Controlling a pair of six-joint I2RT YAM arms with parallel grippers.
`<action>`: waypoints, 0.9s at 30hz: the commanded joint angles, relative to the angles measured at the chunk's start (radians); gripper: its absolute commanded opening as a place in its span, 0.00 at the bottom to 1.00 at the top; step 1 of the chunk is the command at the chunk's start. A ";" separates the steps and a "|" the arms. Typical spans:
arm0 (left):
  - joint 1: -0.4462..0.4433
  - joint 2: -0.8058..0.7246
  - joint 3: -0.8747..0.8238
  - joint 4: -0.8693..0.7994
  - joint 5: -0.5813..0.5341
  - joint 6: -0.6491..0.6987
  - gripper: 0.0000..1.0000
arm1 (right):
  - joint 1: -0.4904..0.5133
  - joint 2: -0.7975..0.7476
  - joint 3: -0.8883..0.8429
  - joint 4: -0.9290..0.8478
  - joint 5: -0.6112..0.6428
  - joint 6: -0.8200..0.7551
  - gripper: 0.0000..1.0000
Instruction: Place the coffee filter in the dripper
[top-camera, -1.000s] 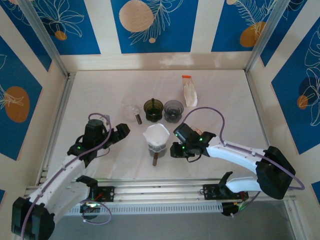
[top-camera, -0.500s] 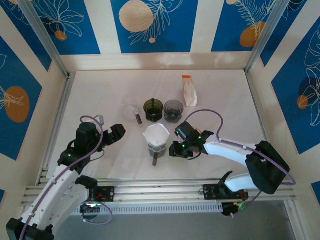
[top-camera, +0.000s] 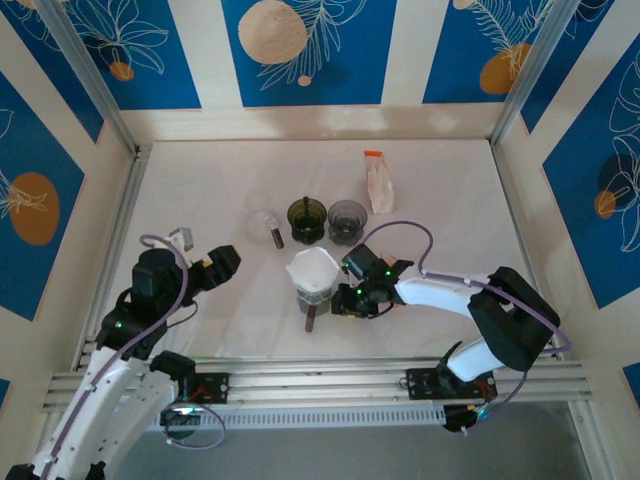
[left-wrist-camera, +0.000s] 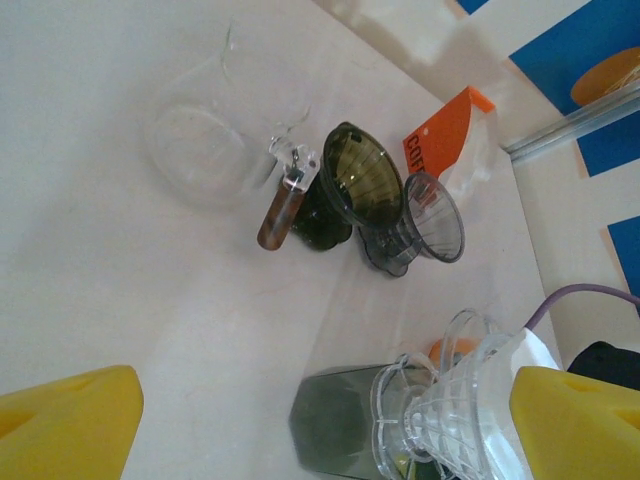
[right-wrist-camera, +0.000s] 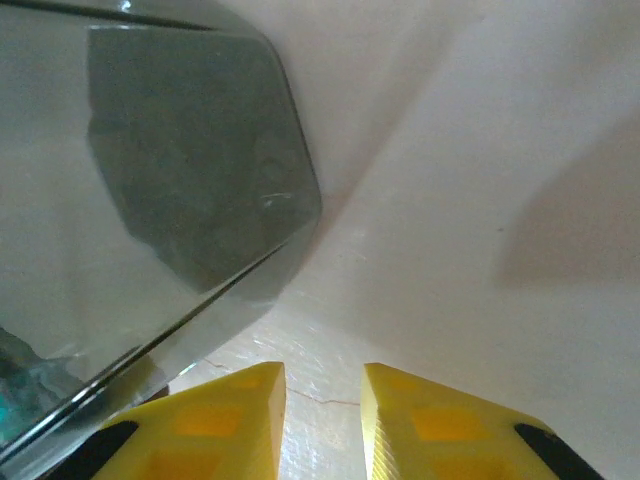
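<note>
1. Left arm has pulled back toward the near-left corner over the last second, while the right arm has edged in closer to the glass server (top-camera: 311, 300).
2. The left fingers (top-camera: 222, 258) are spread wide and released, well apart from everything on the worktop (top-camera: 200, 180).
3. The right fingers (top-camera: 345, 298) sit low, just beside the server. The wrist view shows them drawn nearly together with a narrow gap and nothing between them.
4. The coffee filter (top-camera: 313, 268), a white paper cone, stands open-mouthed in the clear dripper (left-wrist-camera: 440, 425), which rests on top of the server.
5. Judged from this, the placing looks essentially done. Whether the paper is seated fully down against the ribs is too small to tell, so a light press may be all that is left.
6. Farther back stand a clear glass carafe (top-camera: 262, 215), a dark green dripper (top-camera: 307, 218) and a grey dripper (top-camera: 347, 220), with the filter packet (top-camera: 380, 185) beyond them.
7. None of these crowd the server. The likelier risk is the right arm knocking the server as it withdraws.
</note>
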 joint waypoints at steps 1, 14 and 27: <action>0.011 -0.008 0.041 -0.049 -0.033 0.036 0.95 | 0.014 0.032 0.039 0.033 -0.043 0.024 0.28; 0.011 -0.064 0.074 -0.122 -0.072 0.072 0.96 | 0.051 0.227 0.218 0.068 -0.072 0.007 0.26; 0.011 -0.098 0.125 -0.195 -0.107 0.096 0.97 | 0.078 0.483 0.542 0.035 -0.124 -0.038 0.23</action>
